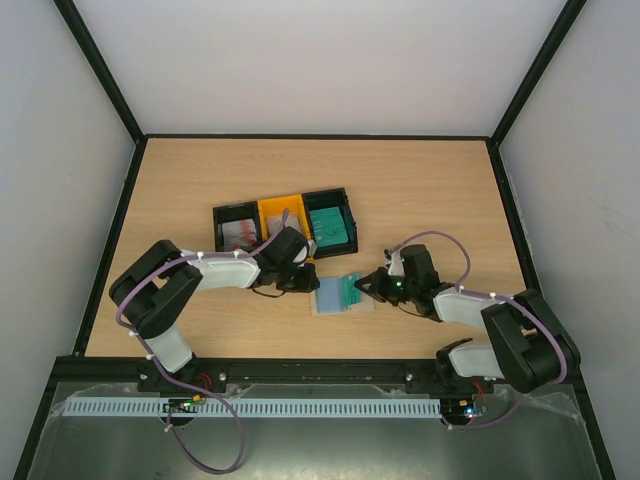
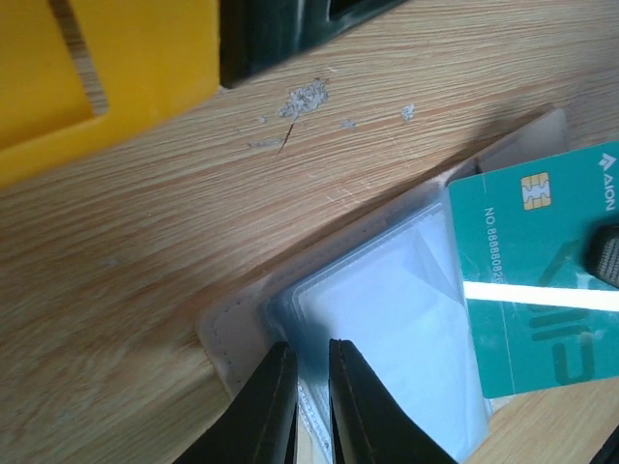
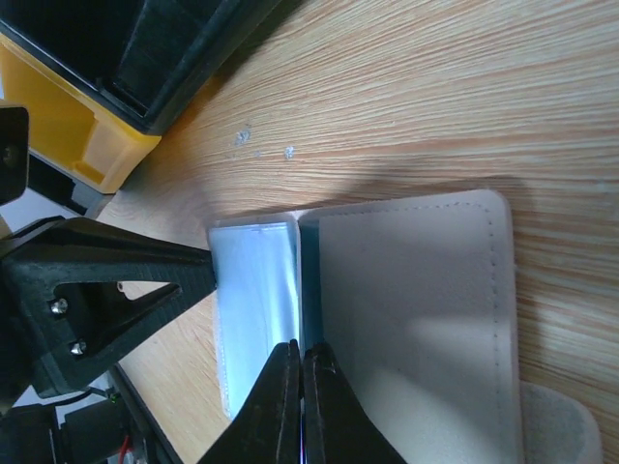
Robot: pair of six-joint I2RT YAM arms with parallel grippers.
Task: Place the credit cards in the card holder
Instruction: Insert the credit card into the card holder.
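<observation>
My left gripper (image 2: 309,346) pinches the left edge of the open card holder (image 2: 232,329), my right gripper (image 3: 302,348) clamps a teal card (image 2: 522,290) over its pocket — not in yet. Other cards (image 1: 330,228) wait in the trays (image 1: 280,200)

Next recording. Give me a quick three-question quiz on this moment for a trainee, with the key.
1. True or false: the card holder lies folded shut.
2. The right fingers pinch a card of which colour? A blue, B teal, C yellow.
3. In which tray compartment does the red-blotched card lie?
Key: 1 false, it lies open. 2 B, the teal card. 3 the left black compartment.
</observation>
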